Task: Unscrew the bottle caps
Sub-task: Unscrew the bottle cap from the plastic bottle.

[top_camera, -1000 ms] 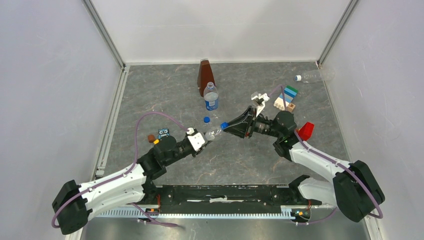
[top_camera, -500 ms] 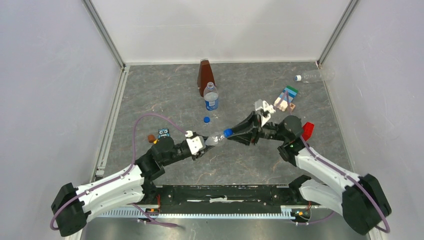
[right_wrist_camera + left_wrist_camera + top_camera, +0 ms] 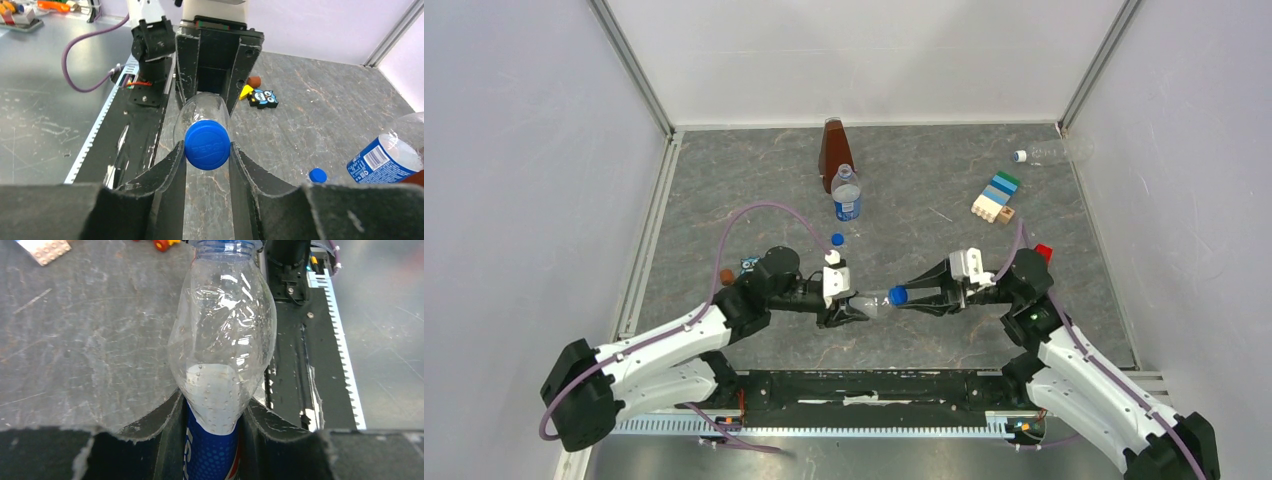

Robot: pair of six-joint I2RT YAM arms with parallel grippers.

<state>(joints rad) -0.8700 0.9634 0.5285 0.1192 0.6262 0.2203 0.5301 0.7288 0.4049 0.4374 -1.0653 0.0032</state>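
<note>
The bottle (image 3: 871, 300) you are working on is held level above the tabletop (image 3: 754, 180), near the front edge and between the two arms. It is clear, thin plastic, dented and crumpled at the shoulder. Fine droplets cling to the inside where the blue label begins (image 3: 222, 340); it holds no pool of liquid that you can see.

Your left end effector (image 3: 212, 440) is clamped on the labelled body. Its black fingers (image 3: 165, 425) press both sides and the neck points right. That arm reaches in low from the left, its wrist turned toward the other arm.

Your right end effector (image 3: 207, 165) faces it head-on, closed on the blue cap (image 3: 207, 145). One finger touches each side of the round, smooth cap.

Farther back a second labelled bottle (image 3: 847, 196) stands upright just in front of a brown pyramid (image 3: 833, 148). A loose blue cap (image 3: 837, 240) lies on the tabletop on its near side. A third clear bottle (image 3: 1054, 152) lies on its side in the far right corner, wearing a white cap (image 3: 1020, 156).
</note>
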